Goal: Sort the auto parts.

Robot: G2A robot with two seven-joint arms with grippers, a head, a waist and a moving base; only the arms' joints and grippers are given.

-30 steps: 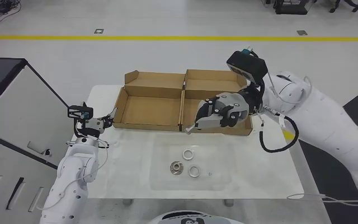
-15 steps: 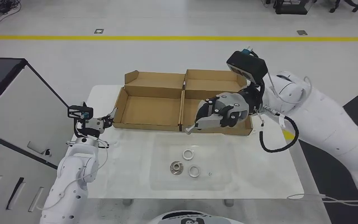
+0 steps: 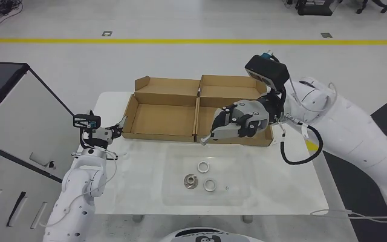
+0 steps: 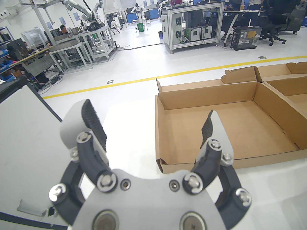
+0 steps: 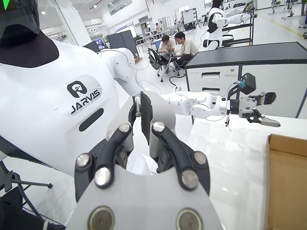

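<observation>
grip: we see right claw (image 5: 140, 111) clamped on silver threaded metal bolt (image 5: 137, 105), centre right of top view, above lower-left corner of brown cardboard box (image 3: 208, 115) | left claw (image 4: 148, 112) wide, empty, left edge | risk: we judge release here drops bolt outside, onto white bench (image 3: 278, 181)
</observation>
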